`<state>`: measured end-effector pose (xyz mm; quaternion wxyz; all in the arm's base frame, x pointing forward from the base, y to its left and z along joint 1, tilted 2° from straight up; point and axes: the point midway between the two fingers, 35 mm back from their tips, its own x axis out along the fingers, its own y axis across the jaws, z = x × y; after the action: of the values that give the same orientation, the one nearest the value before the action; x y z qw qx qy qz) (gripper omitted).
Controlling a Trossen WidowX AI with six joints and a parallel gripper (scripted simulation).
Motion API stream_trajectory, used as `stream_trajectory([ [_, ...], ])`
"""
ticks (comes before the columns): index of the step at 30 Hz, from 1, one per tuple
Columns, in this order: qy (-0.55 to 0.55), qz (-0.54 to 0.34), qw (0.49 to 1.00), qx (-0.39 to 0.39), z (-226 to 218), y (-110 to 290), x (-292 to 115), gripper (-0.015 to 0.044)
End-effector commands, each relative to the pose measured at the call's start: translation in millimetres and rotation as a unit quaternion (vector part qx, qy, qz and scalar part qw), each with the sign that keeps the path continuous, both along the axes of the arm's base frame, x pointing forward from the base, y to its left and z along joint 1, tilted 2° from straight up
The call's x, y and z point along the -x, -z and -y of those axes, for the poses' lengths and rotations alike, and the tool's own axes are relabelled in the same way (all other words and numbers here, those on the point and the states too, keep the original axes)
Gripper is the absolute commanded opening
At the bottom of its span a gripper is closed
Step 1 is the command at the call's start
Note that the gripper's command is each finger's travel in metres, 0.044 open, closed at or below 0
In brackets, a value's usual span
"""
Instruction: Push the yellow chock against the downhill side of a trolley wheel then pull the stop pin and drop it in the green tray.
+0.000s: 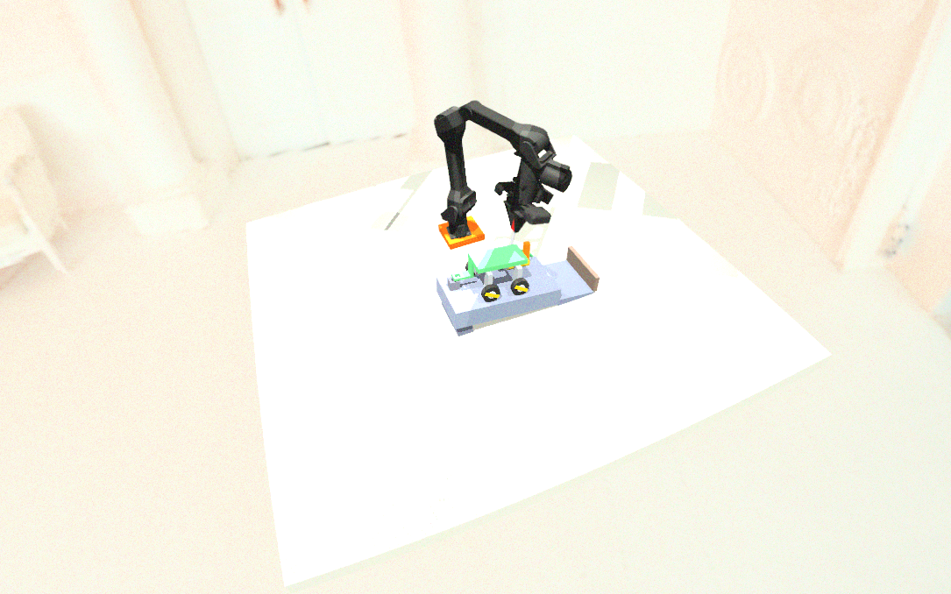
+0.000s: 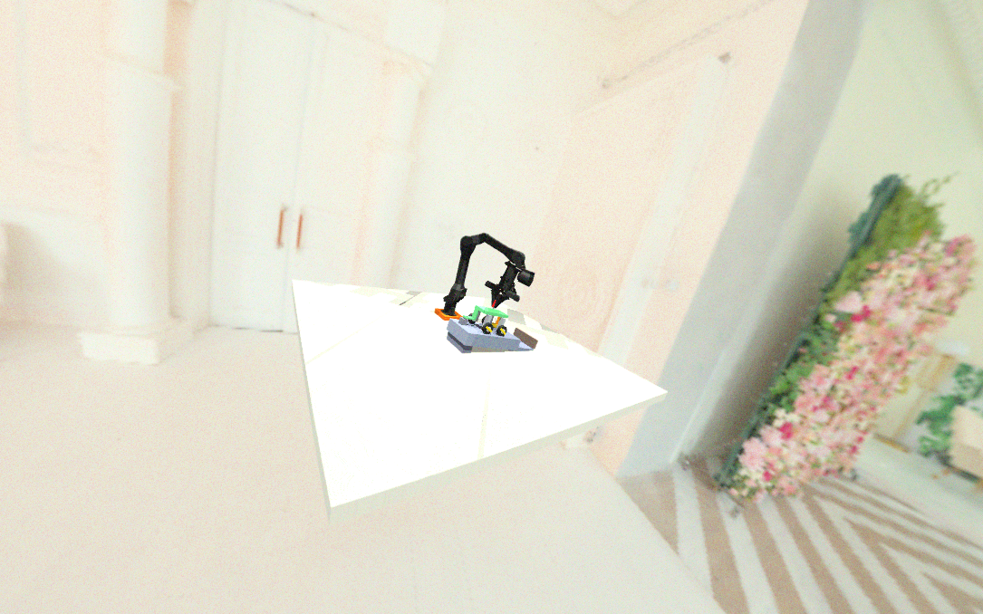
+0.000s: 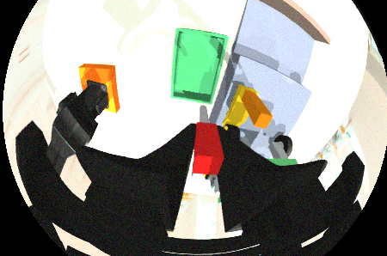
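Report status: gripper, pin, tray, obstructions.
Gripper shut on red-headed stop pin, lifted above the ramp. Green tray ahead, nothing in it. Chock sits by the trolley's wheels. No obstruction seen toward tray.

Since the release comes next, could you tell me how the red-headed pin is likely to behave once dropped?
The stop pin looks stiff and small, so probably light. The fingers pinch its blocky red head; flat faces suggest it won't roll far. It isn't yet above the green tray.

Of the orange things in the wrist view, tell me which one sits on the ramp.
The orange handle of the yellow chock, right of the green tray. The other orange thing, the base plate, lies on the table under the arm.
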<state>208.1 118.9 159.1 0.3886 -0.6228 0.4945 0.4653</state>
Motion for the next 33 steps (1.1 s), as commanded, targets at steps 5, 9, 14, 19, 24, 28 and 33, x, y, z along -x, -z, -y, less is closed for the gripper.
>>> stream_trajectory([
  [5,-0.112,-0.020,0.993,-0.014,1.6,-0.2,1.3,0.0000],
  [9,-0.174,-0.029,0.984,-0.019,2.4,-0.3,1.5,0.0000],
  [14,-0.249,-0.037,0.967,-0.024,3.3,-0.5,1.8,0.0000],
  [19,-0.324,-0.042,0.945,-0.028,4.2,-0.8,2.1,0.0000],
  [24,-0.389,-0.056,0.919,-0.033,5.1,-0.7,1.9,0.0000],
  [28,-0.442,-0.067,0.894,-0.038,5.9,-0.6,1.6,0.0000],
  [33,-0.506,-0.077,0.858,-0.044,6.9,-0.6,1.1,0.0000],
])
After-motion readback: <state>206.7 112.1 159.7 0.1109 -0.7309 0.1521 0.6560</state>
